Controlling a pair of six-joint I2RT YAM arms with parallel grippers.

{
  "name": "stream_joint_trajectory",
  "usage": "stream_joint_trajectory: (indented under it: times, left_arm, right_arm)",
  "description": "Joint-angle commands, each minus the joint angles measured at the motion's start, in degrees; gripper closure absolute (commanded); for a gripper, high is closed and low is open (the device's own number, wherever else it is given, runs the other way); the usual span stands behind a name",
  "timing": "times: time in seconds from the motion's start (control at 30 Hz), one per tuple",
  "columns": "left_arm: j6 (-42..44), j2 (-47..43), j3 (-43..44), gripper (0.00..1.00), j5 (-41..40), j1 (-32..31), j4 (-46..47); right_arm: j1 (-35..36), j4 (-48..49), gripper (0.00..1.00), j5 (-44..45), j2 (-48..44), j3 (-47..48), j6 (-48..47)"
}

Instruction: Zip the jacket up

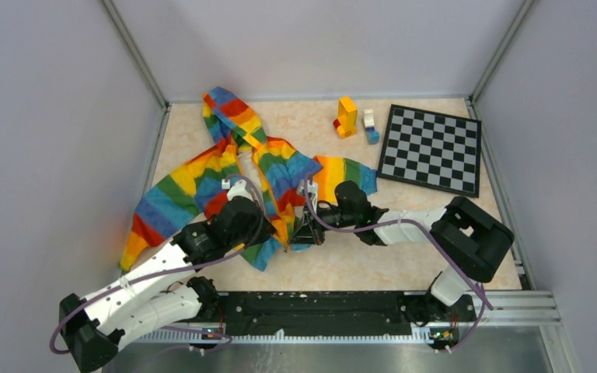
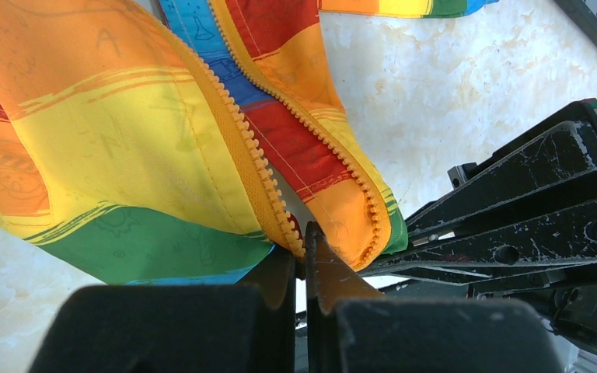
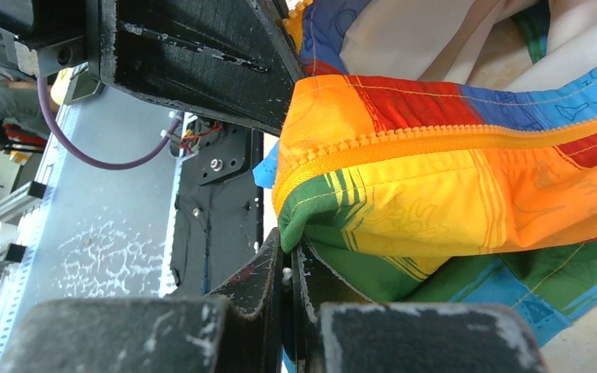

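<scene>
Faint "A" on jacket (image 2: 148, 140)

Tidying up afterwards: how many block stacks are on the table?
2: an orange-yellow stack and a white-blue stack just right of it, both left of the chessboard. The jacket may hide more.

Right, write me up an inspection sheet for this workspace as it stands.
Surface: beige marbled table top, flat, no spills seen.
Job's things: jacket lies open, hood toward the far wall; the orange zipper is unjoined, its two tooth rows apart.
Clutter: checkerboard at far right; yellow-orange block stack and white-blue blocks beside it, clear of the jacket.
Grippers: left pincer shut on one zipper edge's lower end; right pincer shut on the other panel's green hem corner.
Cables: purple cable along each arm, hanging in loose loops.
Surroundings: grey walls on three sides; black rail at the near edge.
</scene>
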Motion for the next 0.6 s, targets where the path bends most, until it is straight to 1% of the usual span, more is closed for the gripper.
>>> stream_joint_trajectory:
  times: [0.0,0.23,0.57]
  left_arm:
    - [-0.34,-0.51,0.37,1.00,0.38,-0.15,1.84]
    - [-0.42,0.36,0.52,1.00,0.27,-0.15,1.40]
    - [-0.65,0.31,0.84,1.00,0.12,-0.15,1.35]
  right_arm:
    - [1.21,2.78,1.00,-1.54,-1.61,2.00,-1.27]
    - [1.17,7.01,1.00,-3.12,-3.06,-0.24,-0.60]
    - [1.16,6.64,1.00,-3.20,-1.66,0.56,-0.18]
